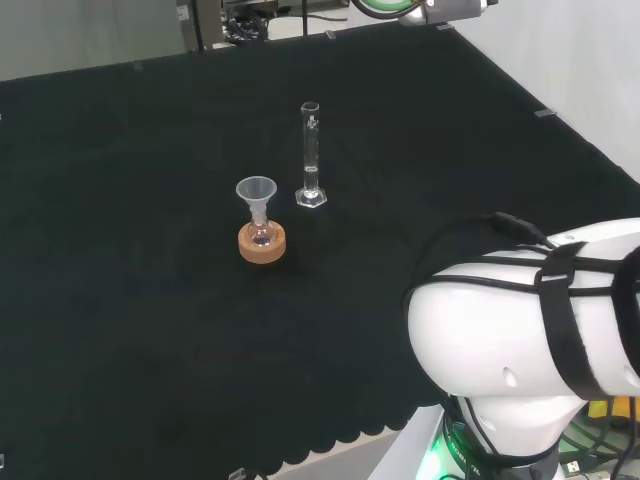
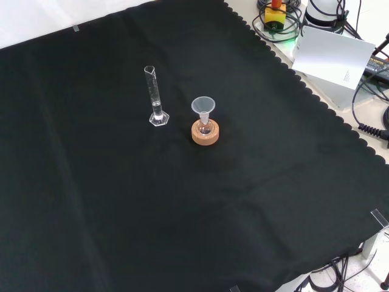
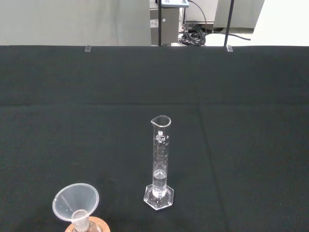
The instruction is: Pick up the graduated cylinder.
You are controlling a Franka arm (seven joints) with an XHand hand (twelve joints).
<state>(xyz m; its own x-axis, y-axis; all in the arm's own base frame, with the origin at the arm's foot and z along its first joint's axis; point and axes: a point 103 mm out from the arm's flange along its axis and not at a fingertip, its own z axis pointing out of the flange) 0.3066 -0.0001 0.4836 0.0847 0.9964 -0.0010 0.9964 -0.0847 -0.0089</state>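
A tall clear graduated cylinder stands upright on its hexagonal foot near the middle of the black cloth; it also shows in the front view as the cylinder and in the wrist view as the cylinder. A little liquid sits at its bottom. Nothing touches it. Beside it stands a small flask with a clear funnel on a cork ring.
The arm's white links fill the head view's lower right. The flask with funnel on its cork ring stands just right of the cylinder in the front view. Cables and a white box lie beyond the cloth's scalloped edge.
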